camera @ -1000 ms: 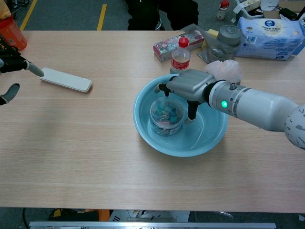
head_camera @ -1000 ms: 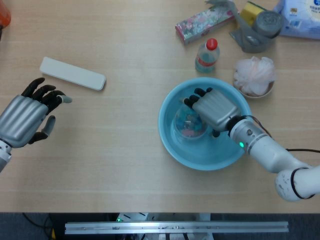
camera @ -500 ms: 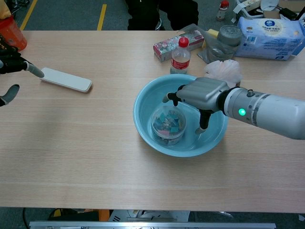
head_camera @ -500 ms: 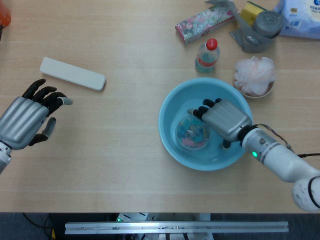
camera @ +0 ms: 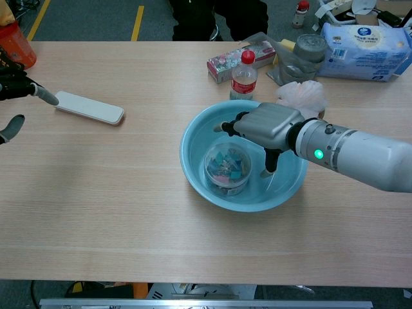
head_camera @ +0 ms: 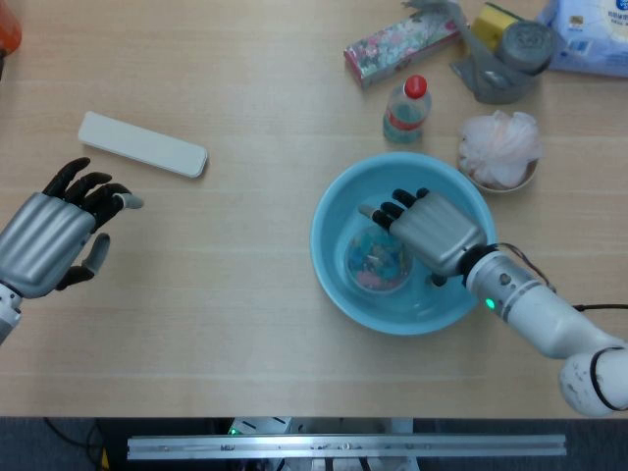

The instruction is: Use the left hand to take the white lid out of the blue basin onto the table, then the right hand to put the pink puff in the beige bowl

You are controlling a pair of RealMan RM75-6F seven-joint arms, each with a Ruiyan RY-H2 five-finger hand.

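Observation:
The white lid [head_camera: 143, 144] [camera: 89, 107] lies flat on the table at the far left. My left hand [head_camera: 54, 231] [camera: 13, 84] hovers just near of it, fingers apart and holding nothing. The pink puff [head_camera: 500, 142] [camera: 301, 96] sits in the beige bowl [head_camera: 510, 184] beyond the blue basin [head_camera: 329, 285] [camera: 193, 174]. My right hand [head_camera: 432, 231] [camera: 267, 125] hangs inside the basin on its right side, fingers spread and holding nothing. It is beside and partly over a clear tub of coloured clips [head_camera: 376, 260] [camera: 226, 166].
A water bottle with a red cap [head_camera: 407, 108] [camera: 243, 76] stands just behind the basin. A floral box [head_camera: 397, 44], a grey tape roll [head_camera: 525, 44] and a tissue pack [camera: 367, 48] crowd the far right. An orange object [camera: 14, 44] sits at the far left corner.
My right hand came off the clear tub, drew back to the right side of the basin, then edged slightly forward. The tub shifted a little nearer. My left hand barely moved.

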